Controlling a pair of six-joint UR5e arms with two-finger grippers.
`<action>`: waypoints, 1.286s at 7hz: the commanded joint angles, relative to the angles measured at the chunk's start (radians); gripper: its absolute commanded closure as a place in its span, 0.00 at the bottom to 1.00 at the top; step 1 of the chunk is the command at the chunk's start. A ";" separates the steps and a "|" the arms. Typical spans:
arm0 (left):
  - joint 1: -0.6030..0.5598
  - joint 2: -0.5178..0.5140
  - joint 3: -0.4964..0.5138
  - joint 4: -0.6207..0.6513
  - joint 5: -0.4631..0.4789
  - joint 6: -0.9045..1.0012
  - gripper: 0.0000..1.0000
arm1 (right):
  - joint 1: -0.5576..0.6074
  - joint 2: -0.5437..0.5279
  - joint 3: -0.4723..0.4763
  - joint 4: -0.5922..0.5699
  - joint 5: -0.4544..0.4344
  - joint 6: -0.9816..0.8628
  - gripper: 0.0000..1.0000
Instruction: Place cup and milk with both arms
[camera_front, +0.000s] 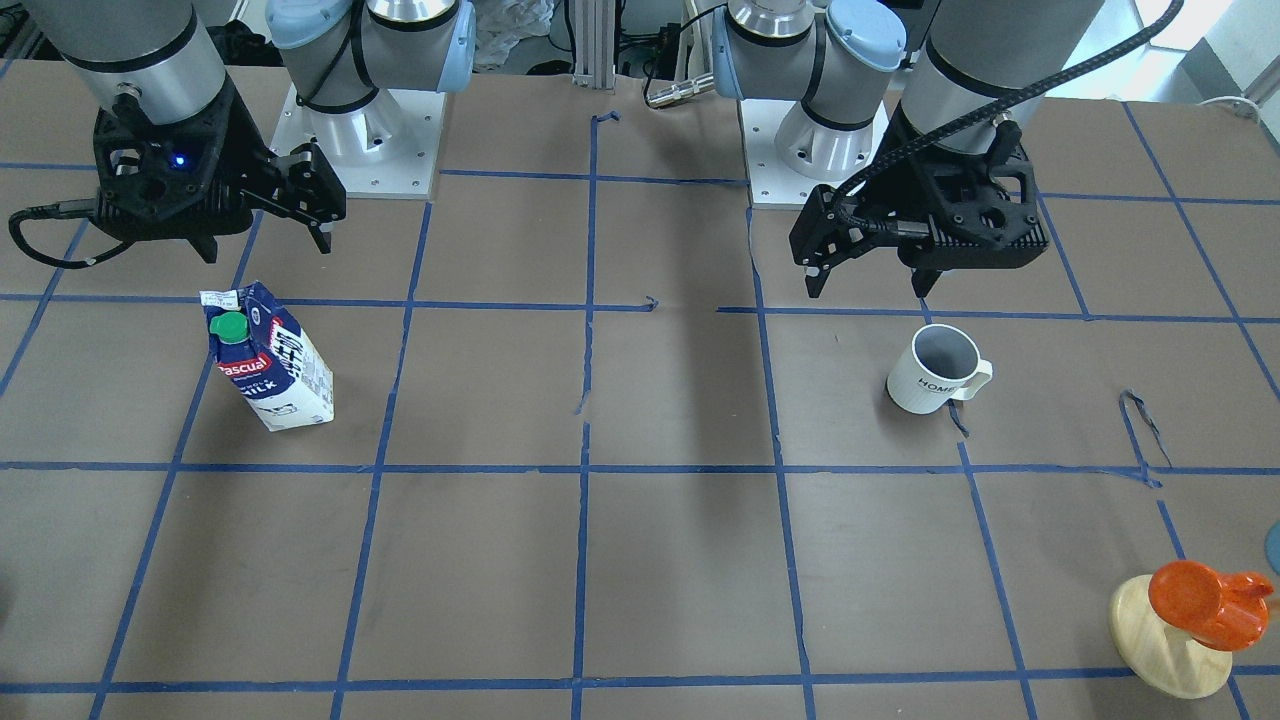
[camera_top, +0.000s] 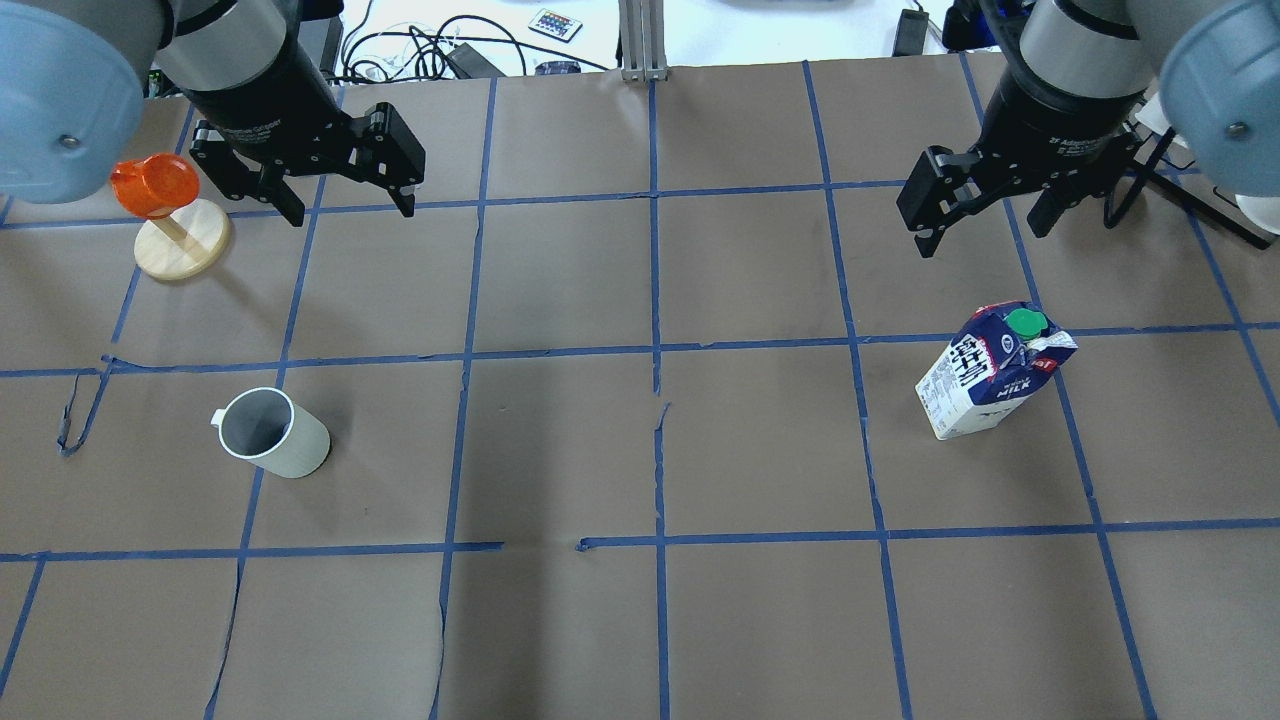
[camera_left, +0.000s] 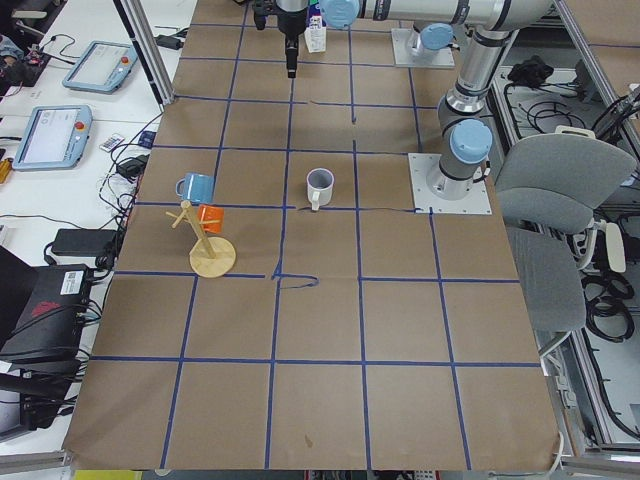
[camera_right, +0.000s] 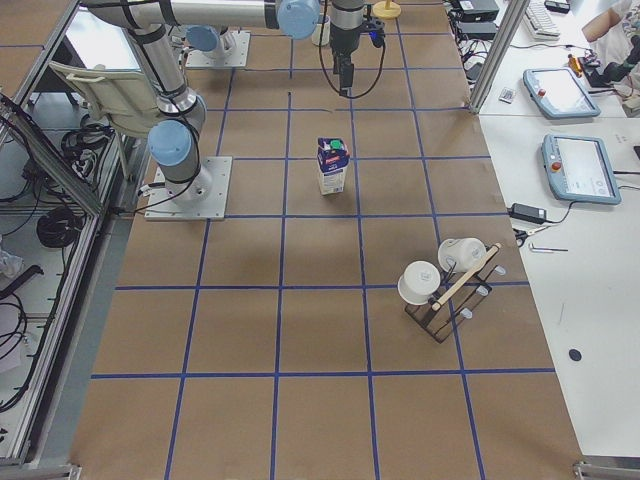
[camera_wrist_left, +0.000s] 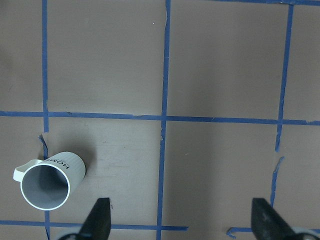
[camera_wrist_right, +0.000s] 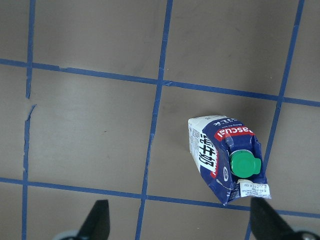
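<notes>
1. The white ceramic mug with one handle (camera_top: 272, 432) stands upright on the brown paper-covered table (camera_top: 640, 450), left of centre in the overhead frame. Its long axis is vertical and its mouth faces up. The handle points to that frame's left edge.
2. The left wrist view shows the mug's white outer wall and handle as well as its grey inner wall and floor.
3. The dark blue and white gable-top milk carton (camera_top: 990, 372) stands upright at the right of the overhead frame. Its long axis is vertical. The slope carrying the round green cap (camera_top: 1025, 322) faces the frame's top.
4. The cap is on, so the carton's contents cannot be seen.
5. The left arm's black two-finger tool (camera_top: 352, 208) hangs released at upper left, fingers spread wide, well apart from the mug.
6. The right arm's black tool (camera_top: 985, 235) hangs at upper right, likewise spread and gripping nothing, apart from the carton.
</notes>
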 joint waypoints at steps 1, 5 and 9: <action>-0.002 0.002 -0.001 0.000 0.008 0.000 0.00 | -0.002 0.002 0.000 -0.007 -0.003 -0.009 0.01; 0.002 0.008 -0.019 0.002 0.014 -0.061 0.00 | -0.099 0.011 0.002 0.000 -0.049 -0.017 0.00; 0.059 0.003 -0.052 0.000 0.014 -0.089 0.00 | -0.153 0.069 0.058 -0.012 -0.052 -0.054 0.00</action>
